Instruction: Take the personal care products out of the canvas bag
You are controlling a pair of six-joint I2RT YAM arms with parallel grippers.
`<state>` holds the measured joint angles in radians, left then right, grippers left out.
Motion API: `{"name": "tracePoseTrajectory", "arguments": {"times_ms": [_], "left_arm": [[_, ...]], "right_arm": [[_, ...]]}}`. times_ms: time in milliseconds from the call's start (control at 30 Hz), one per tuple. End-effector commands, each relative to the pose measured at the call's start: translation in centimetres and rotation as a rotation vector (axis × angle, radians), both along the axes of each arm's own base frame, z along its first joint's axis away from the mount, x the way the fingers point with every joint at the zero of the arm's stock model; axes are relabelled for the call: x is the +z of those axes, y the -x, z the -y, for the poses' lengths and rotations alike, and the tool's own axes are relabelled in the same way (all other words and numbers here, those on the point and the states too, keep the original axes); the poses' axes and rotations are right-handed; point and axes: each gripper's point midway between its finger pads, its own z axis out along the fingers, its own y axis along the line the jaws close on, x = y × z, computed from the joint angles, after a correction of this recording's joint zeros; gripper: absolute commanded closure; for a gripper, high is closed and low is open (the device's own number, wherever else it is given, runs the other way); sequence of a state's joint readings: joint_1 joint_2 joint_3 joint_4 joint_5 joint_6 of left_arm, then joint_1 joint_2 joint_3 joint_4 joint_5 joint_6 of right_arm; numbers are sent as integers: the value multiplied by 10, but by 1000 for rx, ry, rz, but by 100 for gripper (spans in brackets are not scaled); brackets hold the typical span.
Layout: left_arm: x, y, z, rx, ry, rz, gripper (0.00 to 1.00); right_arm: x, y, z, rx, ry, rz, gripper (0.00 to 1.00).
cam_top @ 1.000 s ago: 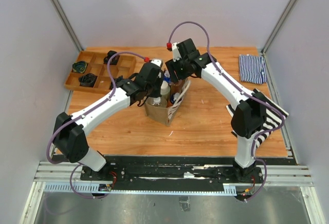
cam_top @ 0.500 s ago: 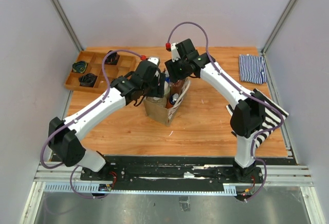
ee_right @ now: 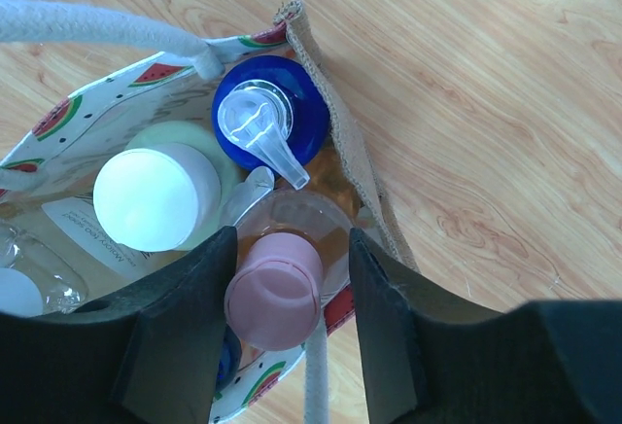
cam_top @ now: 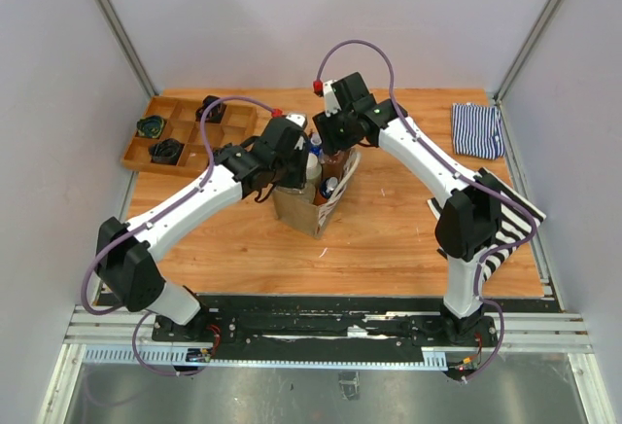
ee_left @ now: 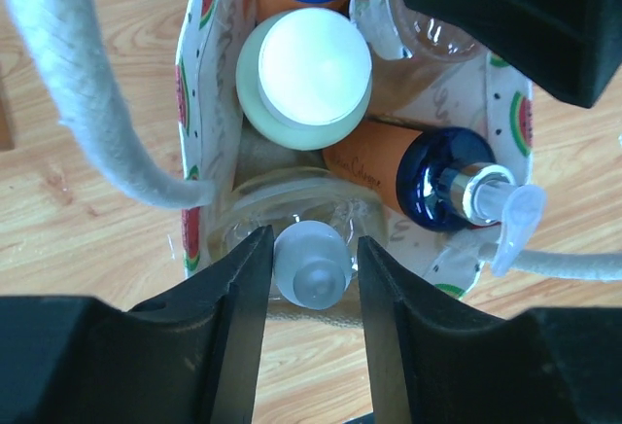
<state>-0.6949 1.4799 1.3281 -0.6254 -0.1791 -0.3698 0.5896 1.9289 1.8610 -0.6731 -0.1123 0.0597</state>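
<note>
The tan canvas bag (cam_top: pixel 303 206) stands mid-table with several bottles upright inside. My left gripper (cam_top: pixel 289 155) hangs over its near-left end, jaws open astride the frosted white cap of a clear bottle (ee_left: pixel 311 270); both jaws stand just off the cap. My right gripper (cam_top: pixel 337 140) is over the far end, open, its jaws on either side of a pink-capped bottle (ee_right: pixel 275 291). Also inside are a cream-capped bottle (ee_left: pixel 304 77) and an orange bottle with a blue pump head (ee_left: pixel 442 186), which also shows in the right wrist view (ee_right: pixel 267 123).
A compartmented wooden tray (cam_top: pixel 146 152) with small black objects sits at the back left. A blue-striped folded cloth (cam_top: pixel 478 130) lies at the back right. A black-and-white striped cloth (cam_top: pixel 513 220) lies by the right arm. The bag's white handles (ee_left: pixel 78 123) loop beside the jaws.
The left arm's elbow swung out and back while its gripper settled over the bag's near end. The right gripper stayed over the bag.
</note>
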Motion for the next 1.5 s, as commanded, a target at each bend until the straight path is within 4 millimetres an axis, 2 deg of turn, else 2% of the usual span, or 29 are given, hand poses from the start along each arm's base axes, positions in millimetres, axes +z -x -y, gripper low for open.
{"name": "tracePoseTrajectory", "arguments": {"times_ms": [0, 167, 267, 367, 433, 500, 533, 600, 633, 667, 767, 900, 1033, 1167, 1333, 1467], "left_arm": [[-3, 9, 6, -36, -23, -42, 55], [-3, 10, 2, -24, -39, -35, 44], [-10, 9, 2, -21, -52, -41, 45], [-13, 8, 5, -32, -46, -44, 55], [-13, 5, 4, -19, -52, -33, 58], [-10, 3, 4, -22, -57, -20, 66], [-9, 2, 4, -23, -59, -16, 73], [-3, 0, 3, -22, -66, -6, 93], [2, 0, 2, -19, -73, 1, 98], [6, -1, 0, -13, -81, 7, 99], [30, -6, -5, 9, -85, 50, 99], [75, -10, -8, 27, -60, 115, 99], [127, -10, -17, 61, -29, 188, 100], [175, -2, -33, 103, 8, 261, 99], [210, 15, -58, 146, 3, 296, 99], [231, 27, -72, 175, 36, 321, 99]], "right_arm": [[8, 18, -6, 27, 3, -27, 48], [7, 21, -6, 27, 13, -26, 47], [7, 20, -7, 30, 15, -26, 62], [8, 20, -7, 30, 15, -24, 73], [8, 19, -7, 28, 15, -20, 73], [10, 19, -7, 29, 14, -18, 74], [10, 19, -7, 30, 13, -17, 77], [12, 19, -8, 32, 9, -17, 90], [13, 19, -8, 32, 7, -15, 95], [16, 19, -8, 33, 2, -12, 99], [31, 19, -9, 31, -23, 12, 99], [60, 20, -8, 28, -50, 60, 99], [96, 19, -2, 9, -76, 136, 99], [139, 17, 9, -30, -96, 233, 99], [183, 16, 17, -47, -112, 320, 99], [204, 9, 28, -83, -109, 377, 99]]}}
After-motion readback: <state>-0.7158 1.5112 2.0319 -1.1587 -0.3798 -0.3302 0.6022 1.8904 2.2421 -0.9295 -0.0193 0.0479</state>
